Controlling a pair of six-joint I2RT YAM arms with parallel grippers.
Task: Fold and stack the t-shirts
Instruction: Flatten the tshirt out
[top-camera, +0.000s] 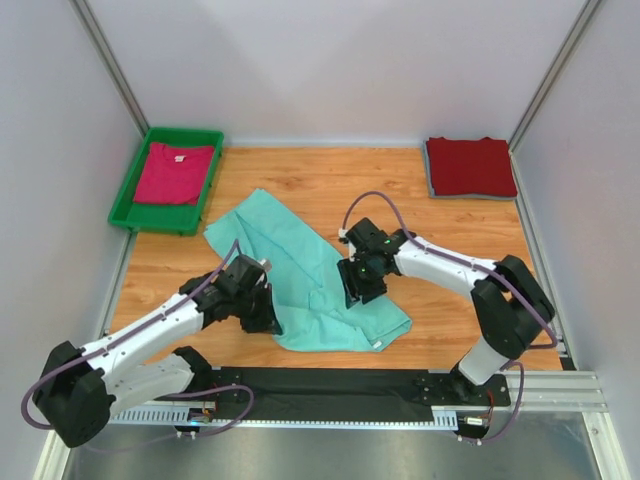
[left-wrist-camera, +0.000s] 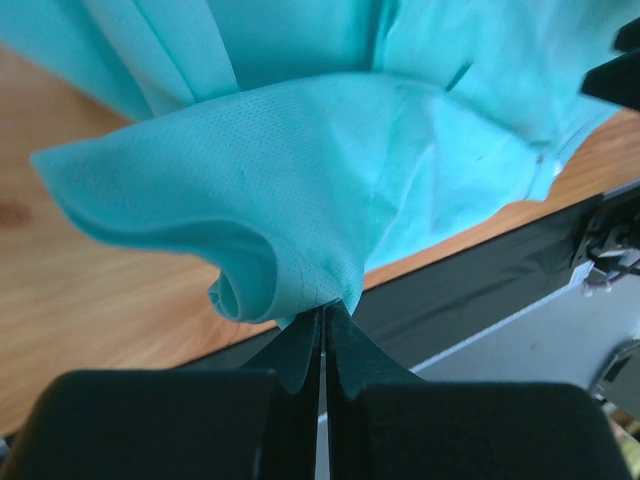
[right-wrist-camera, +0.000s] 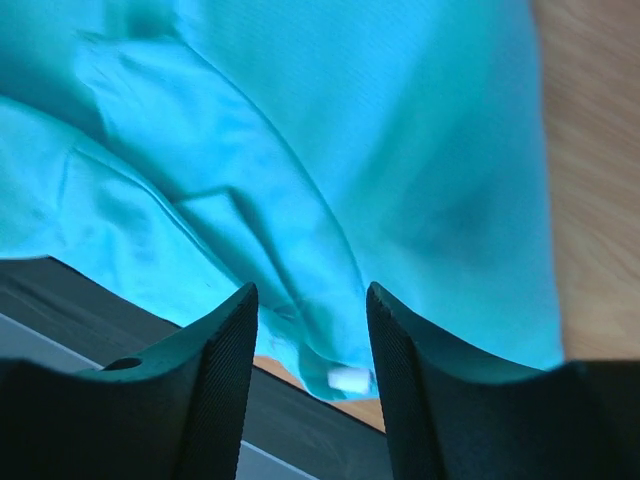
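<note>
A mint-teal t-shirt (top-camera: 300, 265) lies crumpled across the middle of the wooden table. My left gripper (top-camera: 264, 312) is at the shirt's near-left edge. In the left wrist view it (left-wrist-camera: 325, 310) is shut on a rolled edge of the teal cloth (left-wrist-camera: 300, 190), which is lifted off the wood. My right gripper (top-camera: 358, 286) is over the shirt's right side. In the right wrist view its jaws stand apart (right-wrist-camera: 312, 300), with a ridge of teal cloth (right-wrist-camera: 330, 250) and a small white tag (right-wrist-camera: 350, 379) between them. A dark red t-shirt (top-camera: 470, 166) lies folded at the back right. A magenta-pink t-shirt (top-camera: 175, 172) lies in the tray.
A green plastic tray (top-camera: 128, 192) stands at the back left. A black strip (top-camera: 330, 385) runs along the table's near edge between the arm bases. White walls close in the table at the back and on both sides.
</note>
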